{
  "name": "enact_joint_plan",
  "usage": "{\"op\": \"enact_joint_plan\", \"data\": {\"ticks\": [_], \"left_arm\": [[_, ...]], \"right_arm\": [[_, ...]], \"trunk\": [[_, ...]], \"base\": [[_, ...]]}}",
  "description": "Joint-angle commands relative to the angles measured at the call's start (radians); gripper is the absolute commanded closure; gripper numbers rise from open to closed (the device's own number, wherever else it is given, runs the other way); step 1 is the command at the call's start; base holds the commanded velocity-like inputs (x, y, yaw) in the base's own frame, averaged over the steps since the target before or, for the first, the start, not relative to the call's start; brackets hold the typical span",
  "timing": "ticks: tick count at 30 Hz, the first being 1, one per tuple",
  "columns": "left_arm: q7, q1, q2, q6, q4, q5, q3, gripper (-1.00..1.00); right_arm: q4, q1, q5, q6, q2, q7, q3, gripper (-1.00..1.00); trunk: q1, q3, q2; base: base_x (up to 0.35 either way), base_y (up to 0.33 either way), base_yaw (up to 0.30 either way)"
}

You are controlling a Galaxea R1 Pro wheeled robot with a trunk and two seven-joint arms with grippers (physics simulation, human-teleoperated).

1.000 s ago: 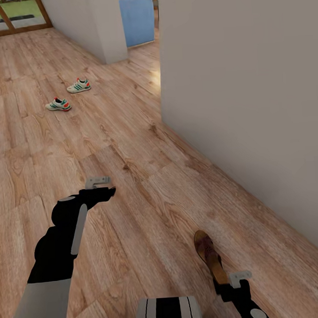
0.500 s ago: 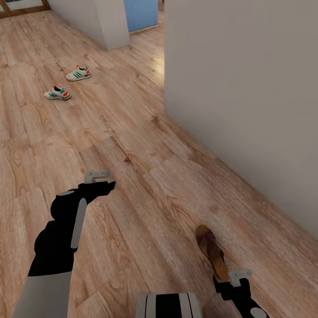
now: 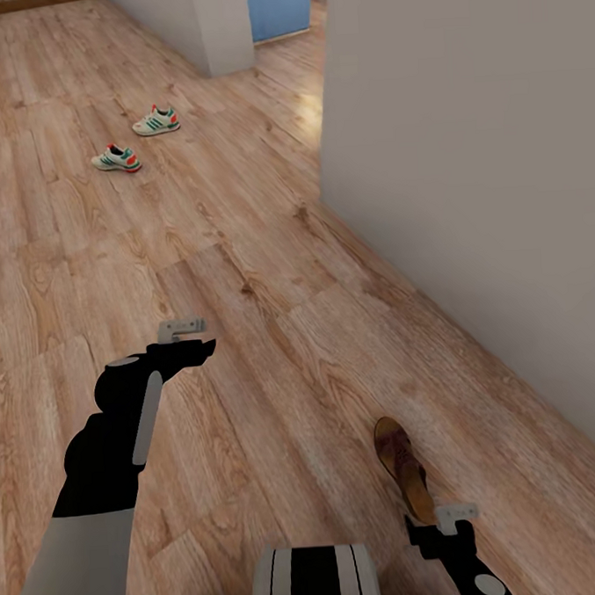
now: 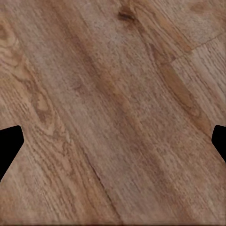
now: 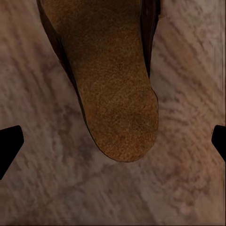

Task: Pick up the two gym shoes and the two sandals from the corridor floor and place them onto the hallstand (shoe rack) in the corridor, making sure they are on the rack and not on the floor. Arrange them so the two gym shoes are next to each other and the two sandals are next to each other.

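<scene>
You're over matt wood-plank corridor floor (image 3: 242, 248) with bold grain and dark knots. The sandal (image 5: 113, 80) shows a rough, suede-like tan footbed edged in dark leather. The gym shoes (image 3: 136, 140) look like smooth white cloth. The wall (image 3: 482, 145) is plain, matt paint.

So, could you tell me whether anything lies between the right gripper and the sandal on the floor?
Nothing visible does. The right gripper hovers open right at the sandal, whose tan footbed lies between the fingertips with bare corridor floor around it.
</scene>
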Motion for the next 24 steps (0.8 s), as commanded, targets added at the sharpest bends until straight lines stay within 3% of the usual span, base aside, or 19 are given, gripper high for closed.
{"op": "enact_joint_plan", "data": {"ticks": [1,24], "left_arm": [[0.000,0.000,0.000,0.000,0.000,0.000,0.000,-1.00],[0.000,0.003,0.001,0.000,0.000,0.000,-0.001,-1.00]], "right_arm": [[-0.001,0.000,0.000,0.000,0.000,0.000,-0.004,-1.00],[-0.027,0.000,0.000,-0.001,0.001,0.000,-0.056,-1.00]], "trunk": [[0.000,-0.001,0.000],[0.000,-0.023,0.000]], "base": [[0.000,0.000,0.015],[0.000,0.000,0.002]]}}
